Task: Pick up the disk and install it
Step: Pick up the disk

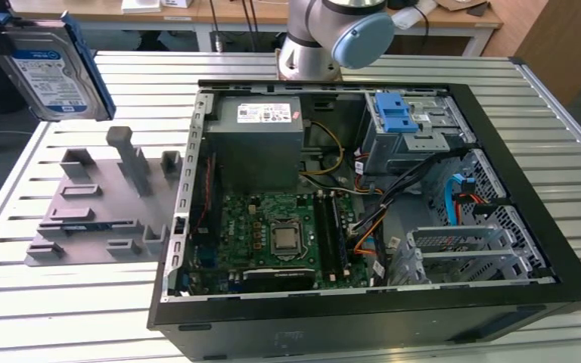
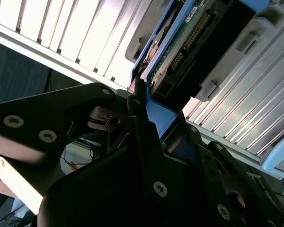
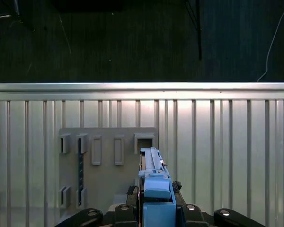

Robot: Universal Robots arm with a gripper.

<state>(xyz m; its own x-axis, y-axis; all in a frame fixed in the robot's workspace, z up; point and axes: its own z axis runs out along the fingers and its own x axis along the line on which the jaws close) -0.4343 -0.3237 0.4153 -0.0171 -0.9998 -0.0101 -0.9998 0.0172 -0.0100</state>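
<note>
We log the gripper [image 2: 146,101] clamped on the disk [image 1: 54,72], which hangs on edge well outside the computer case [image 1: 371,321], long axis running straight out from the jaws.

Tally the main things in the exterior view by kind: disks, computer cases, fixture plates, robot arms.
Disk: 1
Open computer case: 1
Grey fixture plate: 1
Robot arm: 1
Total: 4
</note>
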